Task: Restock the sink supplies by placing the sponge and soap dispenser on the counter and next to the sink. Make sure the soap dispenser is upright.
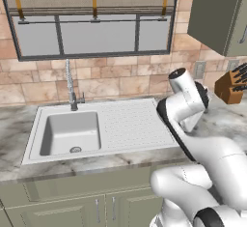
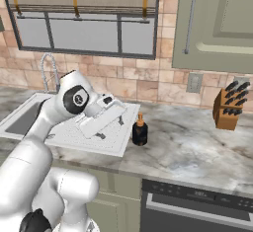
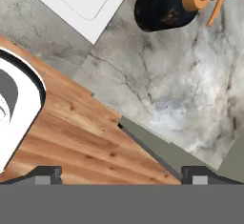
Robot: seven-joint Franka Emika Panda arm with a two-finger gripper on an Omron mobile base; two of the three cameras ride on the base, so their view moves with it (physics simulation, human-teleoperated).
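— Over at the far left, what do you see?

— On the left lies the pale grey-white rectangular sink (image 1: 70, 133) with its ribbed drainboard and slim chrome faucet (image 1: 71, 88), set into the grey-white veined marble counter (image 2: 197, 147). Moving right, my two-finger claw (image 2: 101, 127) hangs over the drainboard with its jaws spread wide and nothing between them. Just beside the sink's right edge stands the small black cylindrical soap dispenser (image 2: 140, 130) with its orange-tan nozzle, upright on the marble. Furthest right, near the wall, sits a wooden knife block (image 2: 229, 105).

— And the sponge?

— I can't place it from where I look.

— So what is the step?

— I judge the dispenser already set down well, so my job is to find the sponge. To do that cleanly, I would lift straight away, keeping my fingers apart from the bottle so I don't tip it, and leave bare marble near the sink for the sponge.
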